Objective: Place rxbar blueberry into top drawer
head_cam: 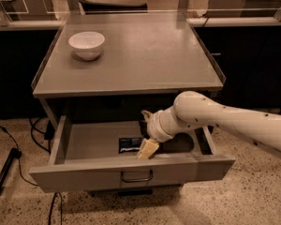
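Note:
The top drawer (84,170) is pulled open below the table top, with its dark bar handle (136,176) at the middle of the front panel. The rxbar blueberry (130,144), a dark flat wrapper with pale lettering, lies on the drawer floor near the middle front. My gripper (148,149) reaches down into the drawer from the right. Its pale tip is right at the bar's right end, just behind the front panel. Whether it touches the bar does not show.
A white bowl (86,44) stands at the back left of the grey table top (145,55). My arm (225,121) crosses over the drawer's right side. Dark cables (18,153) and a black stand leg (2,182) lie on the floor at the left.

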Robot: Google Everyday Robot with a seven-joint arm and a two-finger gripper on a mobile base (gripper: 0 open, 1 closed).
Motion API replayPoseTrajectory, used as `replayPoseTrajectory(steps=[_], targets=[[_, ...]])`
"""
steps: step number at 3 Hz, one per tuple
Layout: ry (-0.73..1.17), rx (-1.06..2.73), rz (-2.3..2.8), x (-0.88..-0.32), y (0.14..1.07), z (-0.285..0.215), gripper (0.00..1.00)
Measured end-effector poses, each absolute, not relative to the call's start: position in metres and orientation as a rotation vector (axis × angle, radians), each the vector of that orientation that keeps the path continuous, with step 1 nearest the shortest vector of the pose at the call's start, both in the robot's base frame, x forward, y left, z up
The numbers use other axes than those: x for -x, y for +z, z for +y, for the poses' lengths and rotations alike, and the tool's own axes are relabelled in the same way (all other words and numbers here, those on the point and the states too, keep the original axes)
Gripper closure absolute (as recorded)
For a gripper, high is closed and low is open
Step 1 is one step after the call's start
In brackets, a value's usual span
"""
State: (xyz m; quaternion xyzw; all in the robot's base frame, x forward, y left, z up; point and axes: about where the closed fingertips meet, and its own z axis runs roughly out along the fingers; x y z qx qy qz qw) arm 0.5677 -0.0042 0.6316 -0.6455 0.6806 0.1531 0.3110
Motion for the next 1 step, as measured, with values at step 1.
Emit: replayPoseTrajectory(steps=[1], targets=[[0.404, 1.704, 1.797, -0.5677, 0.6316, -0.0041, 0.0]])
